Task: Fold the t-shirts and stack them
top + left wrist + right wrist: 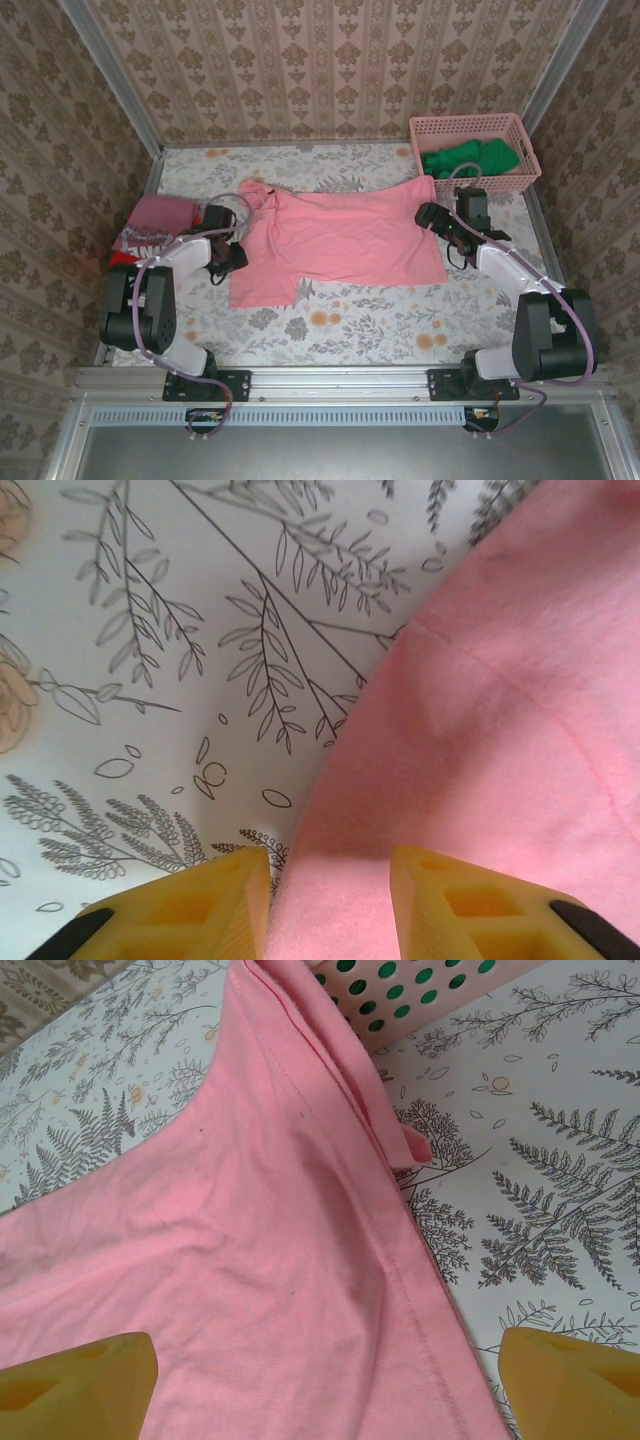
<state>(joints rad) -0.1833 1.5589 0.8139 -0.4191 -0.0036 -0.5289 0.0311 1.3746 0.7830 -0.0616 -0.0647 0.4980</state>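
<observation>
One pink t-shirt (340, 235) lies spread flat mid surface (350, 325), left claw (330, 880) partly open at its edge & right claw (325, 1360) wide open over its other side, both gripping nothing, w/ red shirts (155, 225) piled far left.

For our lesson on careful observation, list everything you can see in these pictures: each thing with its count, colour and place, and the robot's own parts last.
pink t-shirt: one, salmon pink, spread across the middle of the table
folded shirts: two, dusty red with white lettering over a brighter red one, stacked at the table's left edge
basket: one, pink lattice, far right corner
green cloth: one, green, inside the basket
tablecloth: one, white with floral print, covering the table
wallpaper: beige patterned, on the surrounding walls
left gripper: one, yellow fingers, apart at the pink t-shirt's left edge
right gripper: one, yellow fingers, wide open over the pink t-shirt's right side
</observation>
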